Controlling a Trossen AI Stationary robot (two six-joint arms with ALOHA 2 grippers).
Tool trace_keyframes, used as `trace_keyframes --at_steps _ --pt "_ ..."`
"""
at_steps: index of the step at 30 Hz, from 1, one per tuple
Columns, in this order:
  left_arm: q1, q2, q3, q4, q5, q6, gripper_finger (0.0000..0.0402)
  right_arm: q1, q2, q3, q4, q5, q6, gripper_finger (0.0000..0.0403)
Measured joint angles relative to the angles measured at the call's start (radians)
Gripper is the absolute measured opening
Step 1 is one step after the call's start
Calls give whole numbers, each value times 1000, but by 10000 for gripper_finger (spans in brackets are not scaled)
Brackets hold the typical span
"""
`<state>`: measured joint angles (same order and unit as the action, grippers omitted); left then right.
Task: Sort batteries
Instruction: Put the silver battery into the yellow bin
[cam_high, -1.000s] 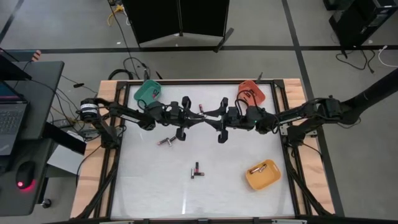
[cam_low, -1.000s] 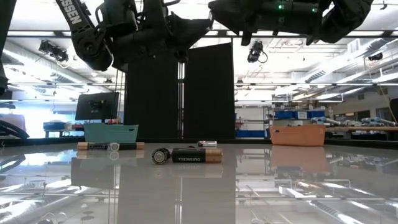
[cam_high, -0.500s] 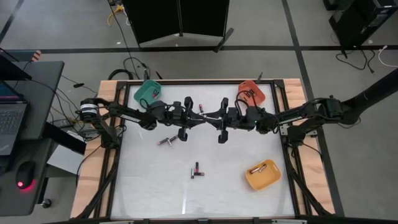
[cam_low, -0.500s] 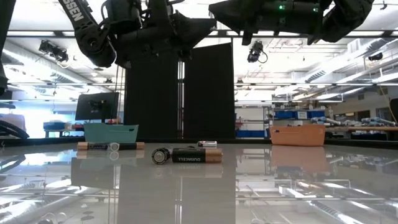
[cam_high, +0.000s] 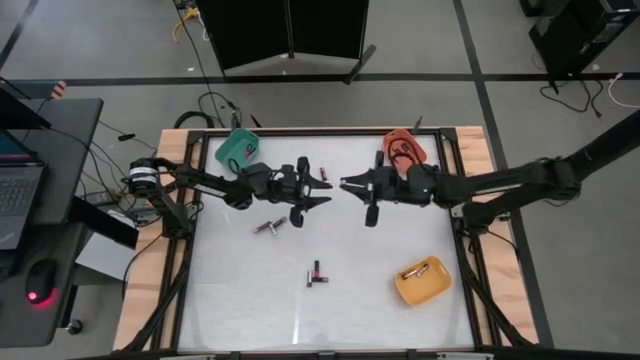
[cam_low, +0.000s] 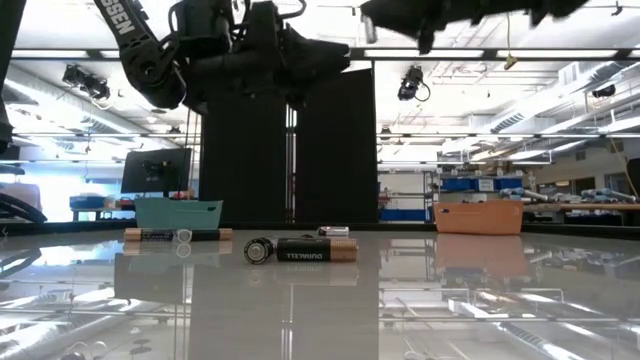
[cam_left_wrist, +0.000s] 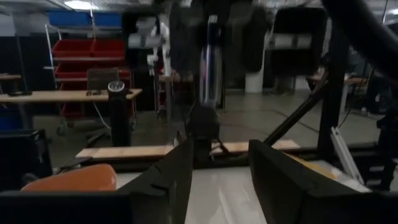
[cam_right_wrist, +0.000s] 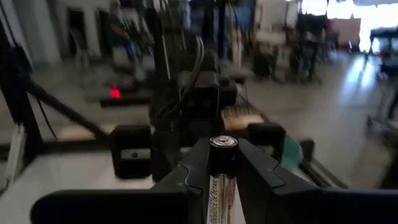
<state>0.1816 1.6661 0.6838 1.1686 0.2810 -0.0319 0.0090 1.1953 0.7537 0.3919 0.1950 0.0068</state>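
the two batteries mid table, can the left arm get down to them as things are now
Probably yes. The left gripper hangs open and empty over the far half of the table, and the two batteries lie in the open with bare surface around them. The right gripper, shut on a battery, faces it from close by.

White table (cam_high: 250, 290), bins and loose batteries on it.
Green bin (cam_high: 236, 150) far left, red bin (cam_high: 405, 147) far right, yellow bin (cam_high: 422, 281) near right; batteries (cam_high: 317, 273) lie mid-table.

battery (cam_right_wrist: 222, 177) in right gripper (cam_right_wrist: 222, 163): lower end cut off by frame
yellow bin (cam_high: 422, 282) contents: too small to count
right gripper, low view: blurred, cropped at top
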Motion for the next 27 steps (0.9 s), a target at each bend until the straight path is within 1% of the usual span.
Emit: trace_keyframes --at_steps 3,5,9,12,15,18,23,25,27 --pt "2 -4 0 -40 0 8 165 56 -32 103 -319 76 73 64" --pt "3 -6 0 -67 -1 31 166 102 -32 166 -522 111 168 64" --pt "6 -13 -1 -128 -12 61 166 188 0 242 -855 139 438 64" --pt "8 -20 -2 -168 -23 83 166 244 31 249 -1042 117 652 64" --pt "8 -30 -1 -193 -50 106 167 293 50 249 -1178 32 826 64" --pt "8 -32 -1 -211 -73 119 167 337 64 249 -1275 -56 912 64" --pt "8 -33 -1 -242 -74 118 167 418 61 227 -1359 -178 938 64" --pt "8 -33 -1 -267 -74 125 167 452 61 206 -1363 -222 936 64" --pt "8 -33 -2 -274 -88 133 167 485 62 181 -1359 -244 936 64"
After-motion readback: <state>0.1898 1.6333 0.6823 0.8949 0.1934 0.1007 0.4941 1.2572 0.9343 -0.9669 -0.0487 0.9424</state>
